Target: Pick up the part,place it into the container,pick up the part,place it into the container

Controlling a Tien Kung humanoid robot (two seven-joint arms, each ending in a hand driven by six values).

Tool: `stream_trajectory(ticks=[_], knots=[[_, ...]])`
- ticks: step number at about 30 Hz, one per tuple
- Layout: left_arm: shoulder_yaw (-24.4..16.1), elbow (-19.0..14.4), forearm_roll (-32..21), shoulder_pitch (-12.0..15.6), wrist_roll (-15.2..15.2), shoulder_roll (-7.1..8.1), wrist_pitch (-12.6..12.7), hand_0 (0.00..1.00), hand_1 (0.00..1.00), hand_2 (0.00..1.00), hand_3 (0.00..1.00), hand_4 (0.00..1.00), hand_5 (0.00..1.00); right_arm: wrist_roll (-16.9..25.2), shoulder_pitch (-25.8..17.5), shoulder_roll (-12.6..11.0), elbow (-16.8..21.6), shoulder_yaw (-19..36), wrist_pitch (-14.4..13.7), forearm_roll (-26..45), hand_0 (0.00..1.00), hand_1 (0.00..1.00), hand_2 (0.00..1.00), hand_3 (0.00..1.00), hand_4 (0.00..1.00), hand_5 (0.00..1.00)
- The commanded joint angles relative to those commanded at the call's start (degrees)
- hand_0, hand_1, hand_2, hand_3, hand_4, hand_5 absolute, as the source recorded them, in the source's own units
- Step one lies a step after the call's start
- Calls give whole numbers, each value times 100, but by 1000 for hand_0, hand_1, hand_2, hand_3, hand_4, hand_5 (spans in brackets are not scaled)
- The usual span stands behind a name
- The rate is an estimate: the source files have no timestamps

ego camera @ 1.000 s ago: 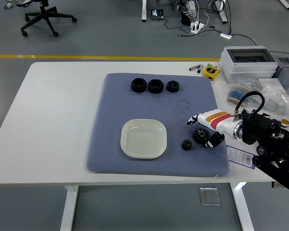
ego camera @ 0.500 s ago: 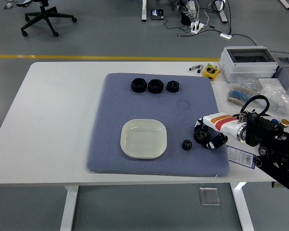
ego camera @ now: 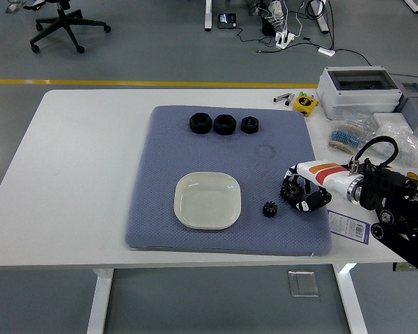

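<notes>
A larger black gear sits at the right side of the blue-grey mat, between the fingers of my right hand. The hand comes in from the right and its white and black fingers are curled over the gear, with the thumb below it. A smaller black gear lies on the mat just left of the hand. The container, a cream square dish, stands empty in the mat's lower middle, left of both gears. My left arm is out of view.
Three black nuts stand in a row at the mat's far edge. A grey box, a yellow part, bags of small parts and a printed label crowd the table's right side.
My right hand has moved in over the larger gear and its fingers have closed around it. The gear has shifted slightly up in the picture. The dish and small gear have not moved.
</notes>
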Motion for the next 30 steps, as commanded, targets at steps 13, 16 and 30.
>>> stream_trajectory(ticks=[13,16,30], knots=[[-17,0,14,49,5,13,-1,842,791,820,585,506,758,-122,238,44,1239,-4,43,-457,146,339,445,470,630,157],[0,0,7,54,8,21,0,842,791,820,585,505,756,-209,421,214,1450,-203,125,-534,166,350,451,475,630,150],[53,0,-27,-10,-2,65,35,842,790,821,586,505,756,-361,1062,1288,596,-974,178,-351,291,447,633,662,812,200]])
